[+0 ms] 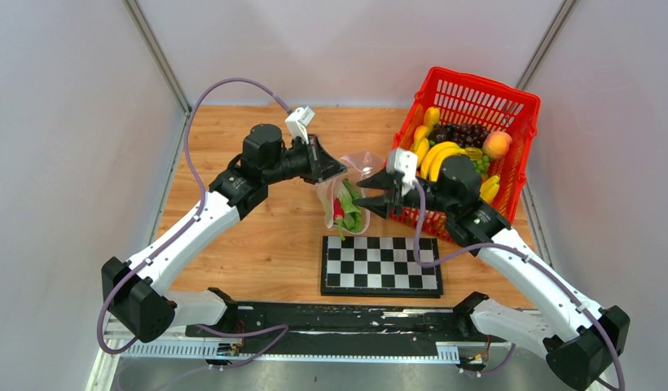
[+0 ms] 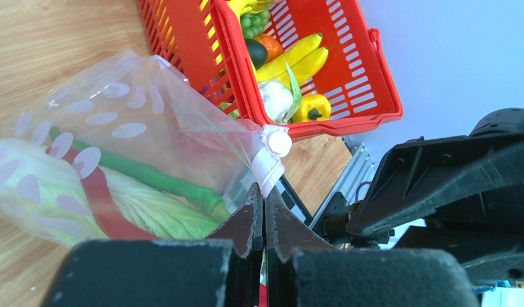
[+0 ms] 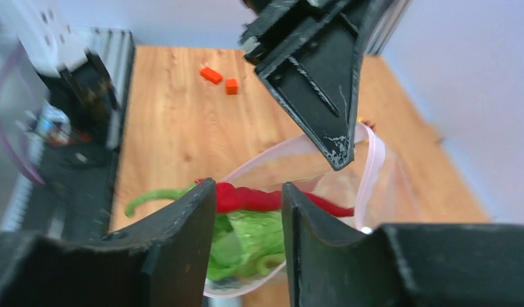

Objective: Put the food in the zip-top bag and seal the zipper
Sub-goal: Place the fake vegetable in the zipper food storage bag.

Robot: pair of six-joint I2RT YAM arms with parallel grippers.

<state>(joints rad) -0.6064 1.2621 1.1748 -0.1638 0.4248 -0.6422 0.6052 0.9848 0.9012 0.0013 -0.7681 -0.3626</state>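
Observation:
The clear dotted zip-top bag [image 1: 347,191] hangs between both grippers above the table. Inside it lie a green lettuce leaf [image 2: 138,208], a long green pod [image 2: 144,173] and a red chilli [image 2: 103,198]. My left gripper [image 2: 264,188] is shut on the end of the pale pink zipper [image 2: 269,167], holding the bag up. My right gripper [image 3: 248,188] stands open at the bag's mouth, with nothing between its fingers. Beyond them show the chilli [image 3: 253,199], the lettuce [image 3: 246,240] and the pink zipper rim [image 3: 374,160].
A red mesh basket [image 1: 510,110] with bananas, grapes and other toy food stands at the back right. A chessboard [image 1: 380,265] lies in front of the bag. Two small red bricks [image 3: 211,75] sit on the wooden table.

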